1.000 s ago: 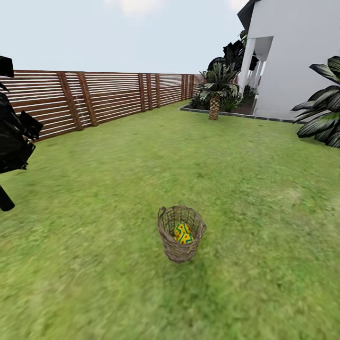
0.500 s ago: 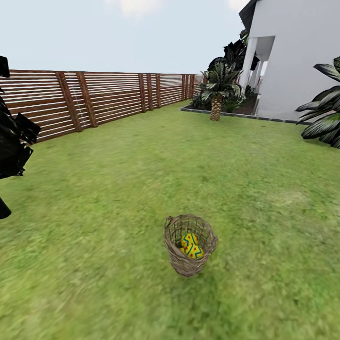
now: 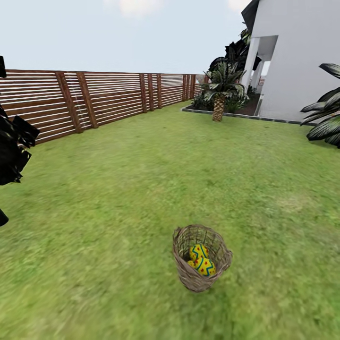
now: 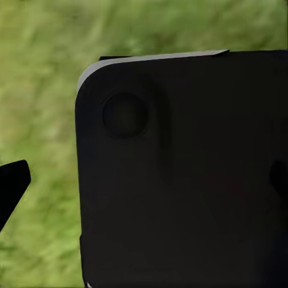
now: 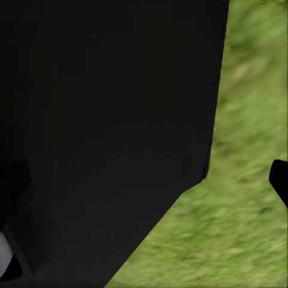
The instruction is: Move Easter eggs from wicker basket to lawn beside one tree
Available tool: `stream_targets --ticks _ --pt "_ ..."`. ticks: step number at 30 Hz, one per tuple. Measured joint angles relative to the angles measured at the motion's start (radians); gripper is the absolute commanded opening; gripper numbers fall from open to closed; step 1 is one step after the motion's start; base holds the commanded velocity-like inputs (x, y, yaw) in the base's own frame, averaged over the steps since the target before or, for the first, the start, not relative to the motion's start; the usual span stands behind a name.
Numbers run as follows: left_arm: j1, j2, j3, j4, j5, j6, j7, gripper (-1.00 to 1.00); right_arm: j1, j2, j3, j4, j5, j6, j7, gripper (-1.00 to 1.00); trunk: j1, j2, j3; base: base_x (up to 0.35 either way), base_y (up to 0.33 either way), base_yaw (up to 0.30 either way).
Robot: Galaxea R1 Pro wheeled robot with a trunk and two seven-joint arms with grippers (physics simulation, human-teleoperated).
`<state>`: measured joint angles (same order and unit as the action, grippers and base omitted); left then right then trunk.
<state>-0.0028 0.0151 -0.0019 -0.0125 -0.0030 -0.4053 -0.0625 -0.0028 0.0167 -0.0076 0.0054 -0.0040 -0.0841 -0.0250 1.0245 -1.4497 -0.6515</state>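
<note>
Stood upright on the lawn (image 3: 118, 189), the wicker basket (image 3: 200, 258), mouth tilted slightly toward the camera, well short of the fence (image 3: 94, 99) and the palm (image 3: 219, 92) beyond it. Inside the basket lay two visible Easter eggs (image 3: 202, 259) (a third likely hidden beneath), long axes leaning, exact direction unclear. Probably light, hard, smooth and slippery; best pinched across the widest middle. Dark plant (image 3: 12, 146) far to the basket's left; state of either gripper impossible to tell.
</note>
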Motion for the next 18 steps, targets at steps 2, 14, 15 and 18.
stream_targets --ticks 2,14,15,18 --pt "0.0 0.0 0.0 0.0 0.0 0.0 0.0 1.0 0.0 0.0 0.0 0.0 0.0 0.0 0.0 1.0 0.0 0.0 0.0 0.277 0.175 0.0" --pt "0.0 0.0 0.0 0.0 0.0 -0.001 0.0 1.0 0.0 -0.002 0.0 0.0 0.001 -0.001 0.0 1.0 0.0 0.0 0.0 0.277 0.175 0.0" --pt "0.0 0.0 0.0 0.0 0.0 -0.001 0.0 1.0 0.0 -0.002 0.0 0.0 0.001 -0.001 0.0 1.0 0.0 0.0 0.0 0.277 0.171 0.0" --pt "0.0 0.0 0.0 0.0 0.0 -0.001 0.0 1.0 0.0 -0.002 -0.001 0.001 0.001 0.0 0.0 1.0 0.0 0.0 0.0 0.275 0.145 0.0"
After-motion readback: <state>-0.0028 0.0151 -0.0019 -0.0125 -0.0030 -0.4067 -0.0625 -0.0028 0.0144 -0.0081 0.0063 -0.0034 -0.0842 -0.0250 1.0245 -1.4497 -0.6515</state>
